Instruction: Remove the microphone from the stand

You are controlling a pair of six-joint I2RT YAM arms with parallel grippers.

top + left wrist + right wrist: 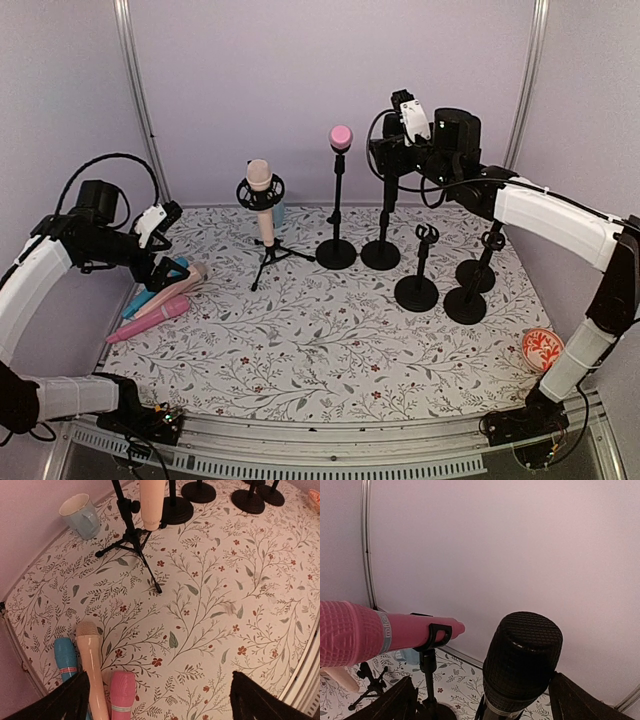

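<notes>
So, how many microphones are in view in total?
6. Three lie at left: blue mic, beige mic, pink mic. Three mounted: tripod mic, raised pink mic, black mic by the right gripper. None seems hidden.

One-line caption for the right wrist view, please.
Jaws open, the right gripper straddles the black microphone; pink microphone rests in its stand clip at left.

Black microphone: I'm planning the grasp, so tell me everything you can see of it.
The black microphone has a rounded, matte mesh head with a thin silver band beneath; its body runs out of the wrist view. It stands nearly upright, leaning slightly, before the lilac wall, between the open fingers of the right gripper. Whether a finger touches it cannot be told.
</notes>
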